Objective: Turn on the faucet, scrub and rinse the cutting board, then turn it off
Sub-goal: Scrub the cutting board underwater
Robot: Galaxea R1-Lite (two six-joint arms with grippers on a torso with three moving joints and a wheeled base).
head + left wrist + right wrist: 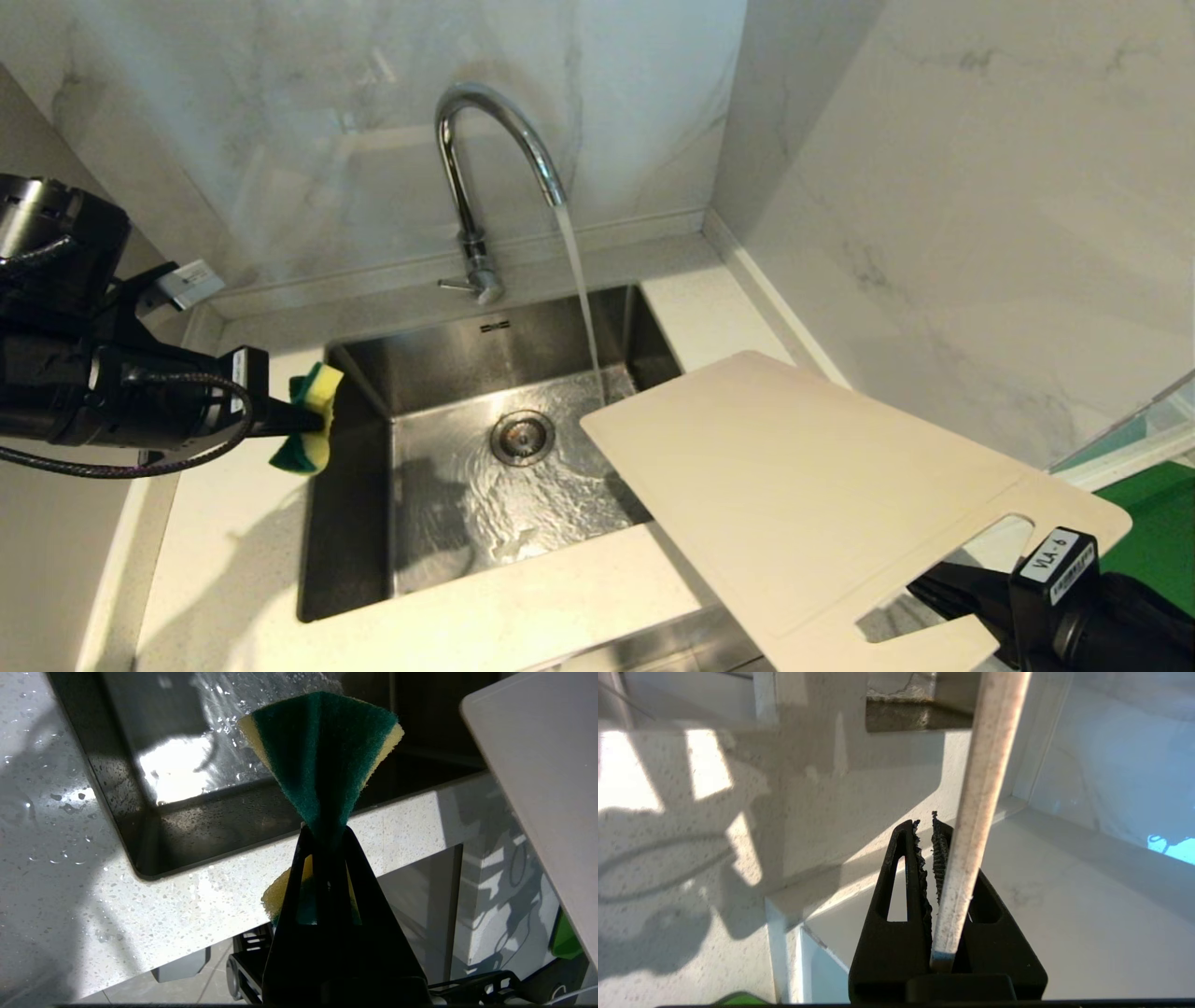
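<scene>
Right gripper sits nearest me at the bottom right of the head view, and I see its two black fingers pinched on the handle end of the cutting board, beside the elongated slot. From the wrist the board shows edge-on between the ribbed pads. I hold the one cream-white board tilted in the air, its far corner reaching over the right front part of the sink, just short of the water stream. A patch of green mat shows past the board on my right.

On my left, the left gripper is clamped tight on one yellow-and-green sponge, squeezed so that it fans out either side of the fingers. It hangs over the left rim of the sink, well apart from the board.

That single steel basin holds a shallow sheet of rippling water around one round drain. Speckled white countertop frames it, dotted with droplets. Farthest back, one chrome gooseneck faucet is running, with marble wall behind.
</scene>
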